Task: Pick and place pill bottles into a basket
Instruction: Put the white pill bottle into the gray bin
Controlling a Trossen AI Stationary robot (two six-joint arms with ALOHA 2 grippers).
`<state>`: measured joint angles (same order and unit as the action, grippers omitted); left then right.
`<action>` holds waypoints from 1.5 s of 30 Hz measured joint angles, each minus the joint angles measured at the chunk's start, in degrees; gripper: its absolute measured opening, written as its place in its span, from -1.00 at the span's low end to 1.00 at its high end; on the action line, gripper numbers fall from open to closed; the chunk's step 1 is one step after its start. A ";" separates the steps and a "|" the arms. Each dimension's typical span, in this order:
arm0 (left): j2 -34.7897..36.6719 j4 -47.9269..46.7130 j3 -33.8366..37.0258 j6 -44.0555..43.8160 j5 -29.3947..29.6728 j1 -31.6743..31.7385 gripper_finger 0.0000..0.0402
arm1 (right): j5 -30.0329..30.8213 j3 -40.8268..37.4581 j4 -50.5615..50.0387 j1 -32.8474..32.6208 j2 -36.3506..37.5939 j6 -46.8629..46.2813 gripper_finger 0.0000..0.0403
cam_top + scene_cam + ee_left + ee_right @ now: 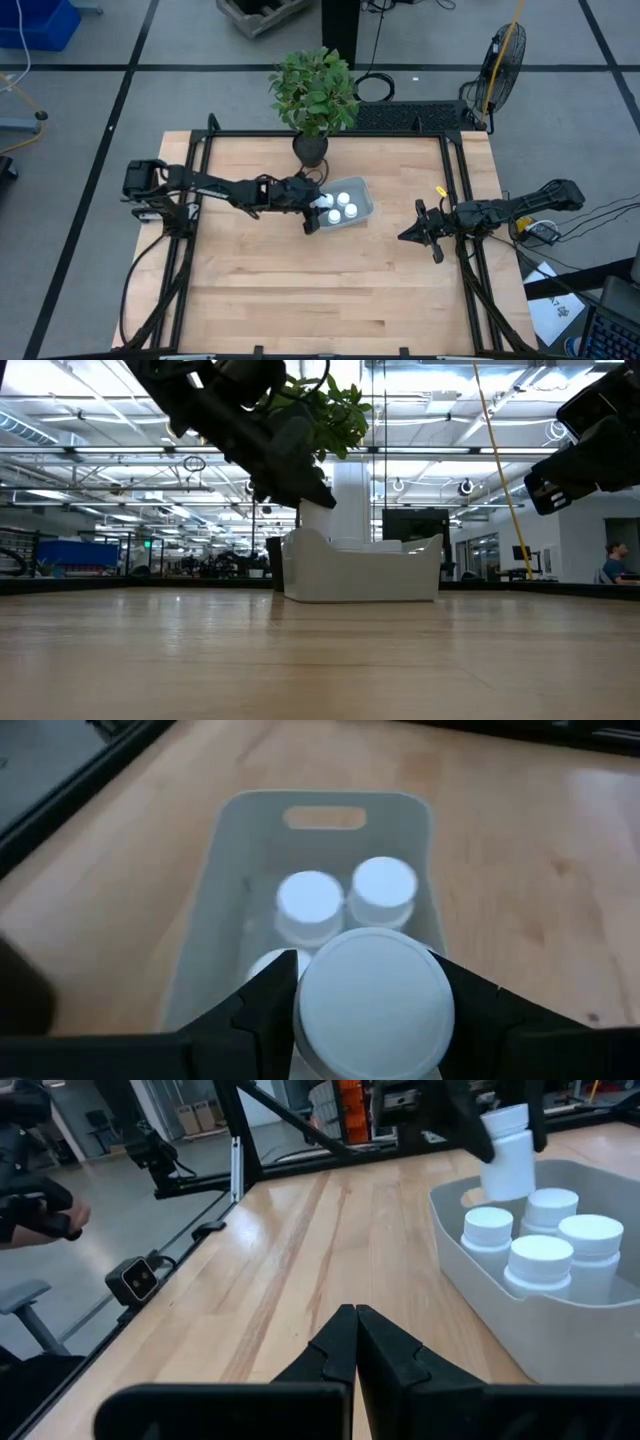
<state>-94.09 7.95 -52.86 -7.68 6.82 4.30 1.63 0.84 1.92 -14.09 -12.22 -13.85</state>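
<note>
The pale grey-blue basket (352,206) stands on the table's far middle and holds several white pill bottles (540,1258) upright on its floor. My left gripper (318,210) is over the basket's left end, shut on another white pill bottle (375,1000). That bottle also shows in the right wrist view (508,1152), above the basket's rim (450,1205). My right gripper (408,236) is shut and empty, to the right of the basket; its fingers show in the right wrist view (355,1335). My left gripper pinches the bottle's upper part, at the cap's two sides (303,1010), between its two fingers (255,1010). The fingers come from above, slanting down from the table's left. The bottle hangs roughly upright below them, lifted clear over the basket's left end.
A potted plant (314,92) stands just behind the basket. Black frame rails (455,170) run along the table's sides and far edge. A fan (506,55) stands off the table's far right corner. Bare wood (320,290) fills the table's near half.
</note>
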 joint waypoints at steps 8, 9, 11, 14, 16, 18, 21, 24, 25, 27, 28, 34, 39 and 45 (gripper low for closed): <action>-2.21 -0.07 -0.04 -1.18 -1.23 -0.82 0.01 | 0.07 0.00 -0.01 0.00 -1.14 0.29 -1.00; -2.21 -0.14 0.00 -1.17 -1.19 -0.84 -0.01 | 0.07 0.00 -0.01 0.00 -1.23 0.40 -1.00; -2.54 0.44 -0.05 -1.11 -1.19 -0.86 -0.08 | 0.07 0.00 -0.01 0.00 -1.33 0.41 -1.00; -2.88 -1.00 -0.01 -1.08 -0.98 -0.84 -0.11 | 0.07 0.00 -0.01 0.00 -1.37 0.41 -1.00; -2.84 -1.09 0.00 -1.01 -0.94 -0.84 -0.11 | 0.07 0.00 -0.01 0.00 -1.37 0.42 -1.00; -2.80 -2.01 -0.04 -0.99 -0.84 -0.84 -0.10 | 0.09 0.00 -0.01 0.00 -1.37 0.66 -1.00; -2.84 -2.35 -0.04 -1.03 -0.82 -0.69 -0.01 | 0.12 0.00 -0.01 0.00 -1.37 1.05 -1.00; -2.82 -2.16 -0.04 -1.03 -0.82 -0.50 0.02 | 0.22 0.00 -0.01 0.00 -1.37 1.05 -1.00; -2.82 -2.32 -0.04 -1.03 -0.81 -0.45 0.00 | 0.22 0.00 -0.01 0.00 -1.37 1.05 -1.00; -2.82 -2.22 -0.04 -0.96 -0.81 -0.43 -0.06 | 0.24 0.00 -0.01 0.00 -1.37 1.05 -1.00; -2.82 -2.19 -0.04 -0.67 -0.82 -0.43 -0.09 | 0.24 0.00 0.01 0.00 -1.37 1.05 -1.00; -3.85 -2.37 -0.09 -0.38 -0.94 -0.43 -0.09 | 0.24 0.00 0.01 0.00 -1.37 1.05 -1.00; -6.89 -0.42 -0.13 -0.66 -0.93 -0.43 0.02 | 0.26 0.00 -0.01 0.00 -1.37 1.05 -1.00; -8.30 1.57 -0.13 -0.97 -0.74 -0.40 -0.08 | 0.26 0.00 0.01 0.00 -1.37 1.22 -1.00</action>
<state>-102.39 9.52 -52.99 -8.65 6.08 3.90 1.89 0.84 1.92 -14.09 -13.58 -12.63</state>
